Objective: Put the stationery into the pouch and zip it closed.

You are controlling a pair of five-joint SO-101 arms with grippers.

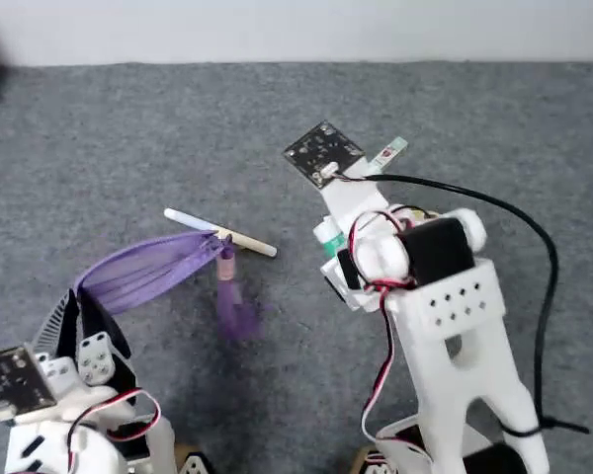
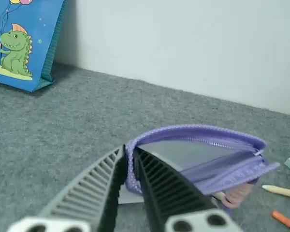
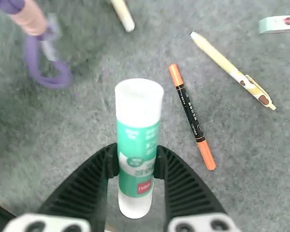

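My left gripper (image 2: 128,153) is shut on the rim of the purple pouch (image 2: 203,153), whose zipper mouth gapes open; in the high view that gripper (image 1: 77,308) sits at the front left with the pouch (image 1: 143,269) stretching away from it. My right gripper (image 3: 135,155) is shut on a green and white glue stick (image 3: 137,130), held above the carpet to the right of the pouch (image 1: 328,240). On the carpet lie an orange pen (image 3: 191,116), a yellow pen (image 3: 232,70), a small eraser (image 3: 279,23) and a cream pen (image 1: 220,233) by the pouch's far end.
A purple strap loop (image 1: 234,301) hangs from the pouch's zipper end. A blue gift bag with a dinosaur (image 2: 21,43) stands against the white wall. Grey carpet (image 1: 128,138) covers the whole work area.
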